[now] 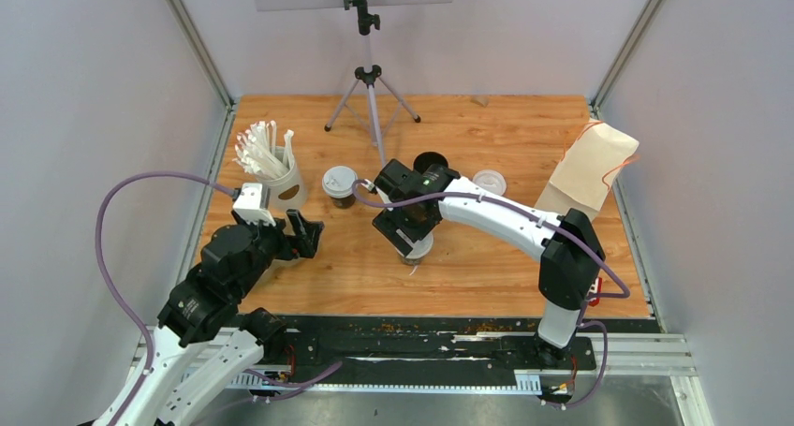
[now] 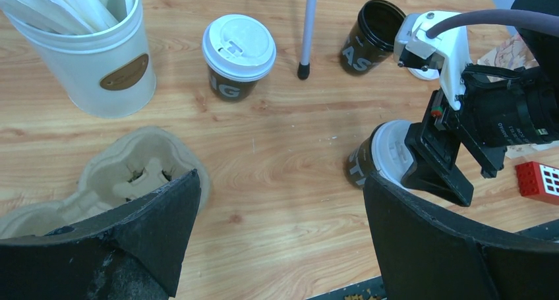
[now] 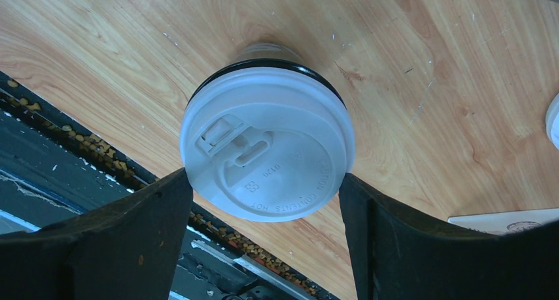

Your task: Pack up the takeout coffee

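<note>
On the wooden tabletop [image 1: 487, 267], a paper bag [image 1: 592, 168] lay well beyond the right jaws, to their right. The straw cup [image 2: 99, 69] stood ahead of the left jaws, which were spread wide and held nothing; the tray [image 2: 105, 161] lay just under their left finger. One capped cup [image 3: 267, 148] stood upright between the right jaws. These were spread to either side of its lid, at the rim, and I cannot tell whether they pinched it. A second capped cup [image 2: 237, 49] stood between the two pairs of jaws. The open cup [image 2: 369, 39] stood just beyond the right jaws, with a loose lid [image 1: 489, 181] near it.
</note>
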Motion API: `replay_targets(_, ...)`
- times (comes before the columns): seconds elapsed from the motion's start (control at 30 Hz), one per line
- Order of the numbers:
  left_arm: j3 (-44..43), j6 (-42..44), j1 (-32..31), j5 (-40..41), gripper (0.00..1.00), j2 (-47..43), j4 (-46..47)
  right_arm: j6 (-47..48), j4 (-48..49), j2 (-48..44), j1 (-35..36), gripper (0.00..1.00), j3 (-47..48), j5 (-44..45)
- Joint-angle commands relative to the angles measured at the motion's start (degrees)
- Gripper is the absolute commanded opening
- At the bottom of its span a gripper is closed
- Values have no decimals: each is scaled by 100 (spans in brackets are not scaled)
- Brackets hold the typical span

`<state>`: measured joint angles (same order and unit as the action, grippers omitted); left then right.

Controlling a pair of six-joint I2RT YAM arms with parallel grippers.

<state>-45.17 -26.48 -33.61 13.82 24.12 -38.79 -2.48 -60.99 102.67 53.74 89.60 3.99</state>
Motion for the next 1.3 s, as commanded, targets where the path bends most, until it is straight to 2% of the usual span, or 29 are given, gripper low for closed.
replay_targets(0.0,6,134,29,-28,100,82,174,16,64,7,-103,80,174,-146)
replay_targets(0.3,41,187,27,-191,100,284,251,137,163,97,-188,90,181,-305)
replay_targets(0.5,31,222,24,-500,100,507,343,160,105,-118,-210,92,272,-311)
replay_targets(0.67,4,93,25,-841,100,827,592,153,331,-683,-426,92,149,-1014)
replay_targets(0.8,89,-46,29,-1297,100,1163,959,164,690,-1001,-880,87,-221,-1579)
replay_targets(0.9,202,-108,26,-1971,100,1494,1398,223,941,-1116,-1169,81,-454,-1891)
replay_targets(1.03,431,-387,13,-2969,93,2134,2143,516,1006,-1024,-1503,75,-521,-2228)
replay_targets(1.17,575,-507,-197,-3046,88,2747,2744,687,1152,-812,-1806,69,-668,-2700)
replay_targets(1.27,613,-531,-357,-2959,85,3239,3082,801,1205,-688,-1883,68,-783,-2860)
